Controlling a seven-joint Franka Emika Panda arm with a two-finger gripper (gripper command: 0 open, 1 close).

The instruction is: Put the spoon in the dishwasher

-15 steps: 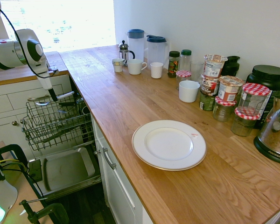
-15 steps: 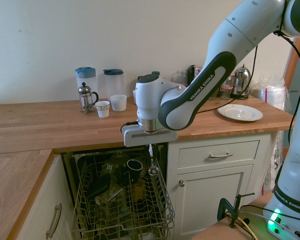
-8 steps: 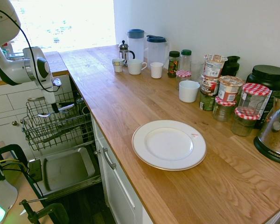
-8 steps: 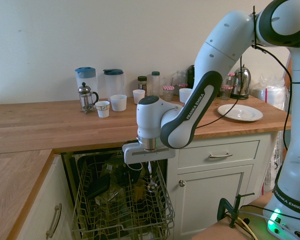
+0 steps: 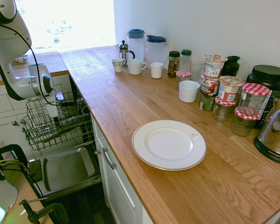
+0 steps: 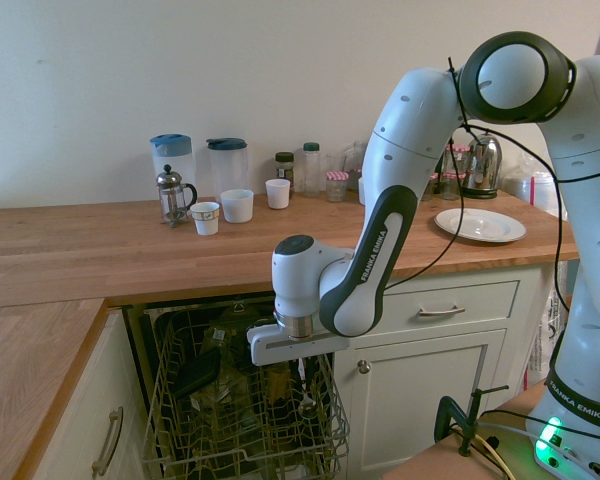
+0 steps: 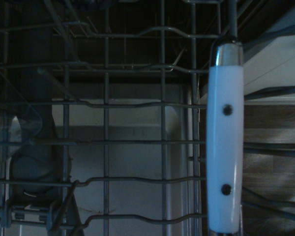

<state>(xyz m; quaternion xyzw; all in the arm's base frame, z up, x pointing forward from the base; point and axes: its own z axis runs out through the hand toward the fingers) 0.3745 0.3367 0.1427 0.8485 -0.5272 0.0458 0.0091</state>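
Observation:
The dishwasher stands open under the wooden counter, with its wire rack [image 5: 60,126] [image 6: 242,425] pulled out above the flat grey door [image 5: 67,170]. My gripper [image 6: 301,368] [image 5: 55,116] hangs low over the right side of the rack, shut on the spoon [image 6: 306,398]. The spoon points straight down with its bowl among the rack's wires. In the wrist view the spoon [image 7: 225,147] shows a white handle with two dark rivets and a metal end, in front of the rack's bars [image 7: 108,142].
Dark dishes [image 6: 195,372] lie in the rack's left part. A white plate [image 5: 169,144] lies on the counter [image 5: 130,107]. Cups, jugs, a French press [image 5: 124,51], jars and a kettle stand along the wall. White drawers [image 6: 440,308] flank the dishwasher.
The arm has come down, lowering the gripper and spoon from above the rack's rim until the bowl is in among the wires. The grip stays shut.

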